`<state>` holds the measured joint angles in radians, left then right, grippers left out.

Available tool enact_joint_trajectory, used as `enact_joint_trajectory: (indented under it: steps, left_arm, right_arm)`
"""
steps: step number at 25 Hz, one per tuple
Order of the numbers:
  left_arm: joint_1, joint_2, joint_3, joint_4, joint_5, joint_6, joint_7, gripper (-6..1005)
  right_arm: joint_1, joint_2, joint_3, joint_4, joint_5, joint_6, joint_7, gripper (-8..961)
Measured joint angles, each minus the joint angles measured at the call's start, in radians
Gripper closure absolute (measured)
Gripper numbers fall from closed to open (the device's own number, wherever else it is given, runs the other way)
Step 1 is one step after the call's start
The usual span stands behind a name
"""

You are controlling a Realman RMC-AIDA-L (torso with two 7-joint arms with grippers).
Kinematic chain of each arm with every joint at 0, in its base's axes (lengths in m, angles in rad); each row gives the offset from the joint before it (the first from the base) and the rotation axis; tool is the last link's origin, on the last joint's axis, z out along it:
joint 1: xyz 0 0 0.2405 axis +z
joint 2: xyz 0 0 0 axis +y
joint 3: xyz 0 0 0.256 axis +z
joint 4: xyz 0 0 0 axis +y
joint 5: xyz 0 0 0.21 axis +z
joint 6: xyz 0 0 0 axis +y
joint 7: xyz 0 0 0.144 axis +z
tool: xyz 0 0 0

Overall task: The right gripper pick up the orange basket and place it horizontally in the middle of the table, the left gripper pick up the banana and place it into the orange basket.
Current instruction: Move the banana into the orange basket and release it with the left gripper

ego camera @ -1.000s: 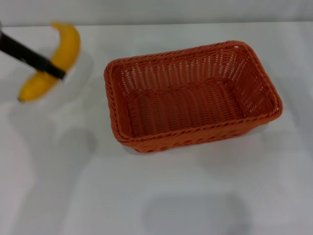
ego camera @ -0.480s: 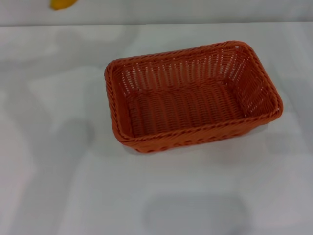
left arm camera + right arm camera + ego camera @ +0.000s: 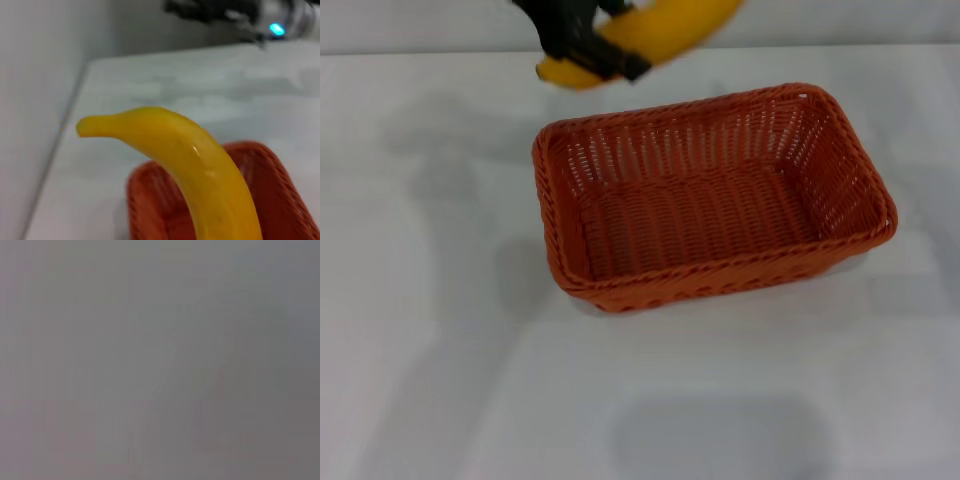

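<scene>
You are looking at the orange basket (image 3: 710, 200), a rectangular woven piece with rounded corners, a braided rim and slatted see-through walls, sitting flat on the smooth white desk (image 3: 440, 380) near its middle with nothing inside it. At the top edge of the head view, the left gripper (image 3: 582, 40) is gripping the banana (image 3: 660, 30) with its black fingers closed around it, holding it in the air just beyond the basket's far left corner. The left wrist view is giving you what the head view cuts off: the banana's (image 3: 200, 170) smooth, glossy yellow curve and short stem, hanging above the basket's (image 3: 150, 210) rim. The right wrist view is showing you only featureless grey, and the right gripper is appearing in no picture clearly enough to judge.
</scene>
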<state>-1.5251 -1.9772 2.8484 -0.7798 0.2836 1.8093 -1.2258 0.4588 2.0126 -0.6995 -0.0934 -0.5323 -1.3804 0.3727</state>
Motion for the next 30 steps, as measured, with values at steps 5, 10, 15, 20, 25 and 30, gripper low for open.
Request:
enact_joint_trajectory:
  steps: [5,10,15,20,25,30]
  left_arm:
    - [-0.029,-0.066,0.0,0.003,0.095,-0.071,0.049,470]
    - [-0.03,-0.095,0.0,0.077,0.137,-0.194,0.056,450]
    - [-0.015,-0.096,-0.001,0.183,0.14,-0.308,0.047,429]
    - [-0.004,-0.098,-0.001,0.266,0.167,-0.364,0.034,409]
    - [0.012,-0.098,-0.001,0.278,0.16,-0.374,0.04,389]
    - [0.028,-0.098,-0.003,0.279,0.138,-0.374,0.036,369]
  right_arm:
    - [-0.007,0.0,0.0,0.002,0.001,-0.002,0.016,233]
    - [-0.016,0.001,0.0,0.001,0.001,-0.006,0.026,232]
    - [-0.022,0.001,0.0,0.002,0.002,-0.008,0.026,232]
    - [-0.028,0.003,0.0,0.007,0.012,-0.008,0.026,233]
    - [-0.029,0.002,0.0,0.01,0.02,-0.008,0.027,233]
    - [-0.029,0.001,0.0,0.01,0.023,-0.007,0.027,232]
